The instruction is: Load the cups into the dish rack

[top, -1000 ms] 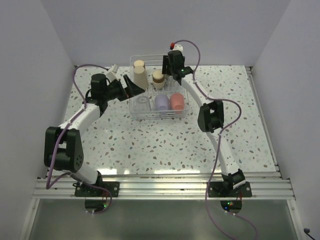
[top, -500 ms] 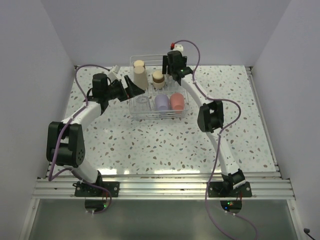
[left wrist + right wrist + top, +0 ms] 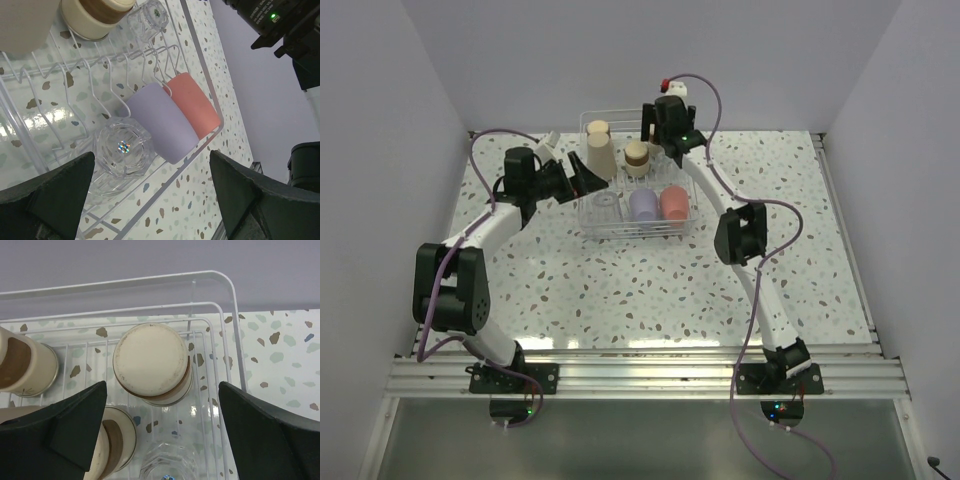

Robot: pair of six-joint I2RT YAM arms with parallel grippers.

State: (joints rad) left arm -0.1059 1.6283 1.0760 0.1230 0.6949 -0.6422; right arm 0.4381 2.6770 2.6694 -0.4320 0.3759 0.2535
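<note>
- Left gripper (image 3: pixel 151 153) was spread wide and held nothing. I saw it at the left side of the rack (image 3: pixel 585 228), pointing in over the wires.
- Right gripper (image 3: pixel 161 385) was spread wide too, also empty, hanging above the rack's far right corner.
- Directly under it stood a tan cup (image 3: pixel 151 365), base up, not touching either finger.
- Two more tan cups (image 3: pixel 26 366) sat to that one's left, both inside the rack.
- Beige cup (image 3: pixel 599 148) stood base up in the far left corner.
- Lavender cup (image 3: pixel 159 124) and coral cup (image 3: pixel 192 102) lay side by side, touching, along the near edge.
- One glass (image 3: pixel 120 150) sat just beside the lavender cup, and a second glass (image 3: pixel 148 15) sat further in.
- Rack sat at the far middle of the table (image 3: pixel 620 290).
</note>
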